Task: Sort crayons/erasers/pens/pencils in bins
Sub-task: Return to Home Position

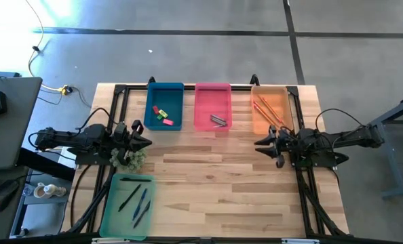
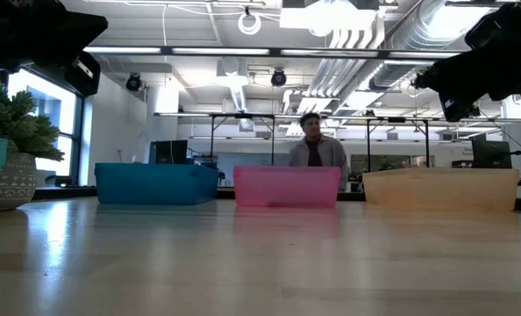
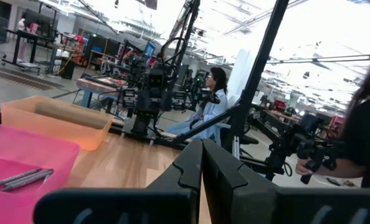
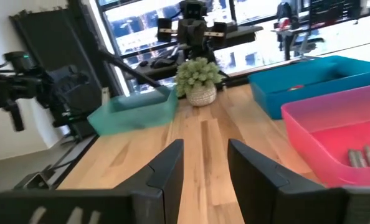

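Four bins stand on the wooden table. The dark blue bin [image 1: 165, 106] holds erasers [image 1: 161, 115]. The pink bin [image 1: 213, 107] holds grey crayons [image 1: 218, 120]. The orange bin [image 1: 271, 108] holds pencils [image 1: 268, 112]. The mint green bin [image 1: 128, 203] at the near left holds pens [image 1: 137, 200]. My left gripper [image 1: 146, 141] hangs shut and empty above the table's left side; its fingers meet in the left wrist view [image 3: 202, 163]. My right gripper [image 1: 259, 144] hangs open and empty above the right side; its own view [image 4: 205, 168] shows the gap.
A small potted plant [image 1: 130, 157] stands just under my left arm, beside the mint bin's far end. A black frame [image 1: 188, 86] runs along the table's far edge and sides. A person [image 2: 313, 151] sits beyond the far edge. Bare wood [image 1: 215, 183] lies between the arms.
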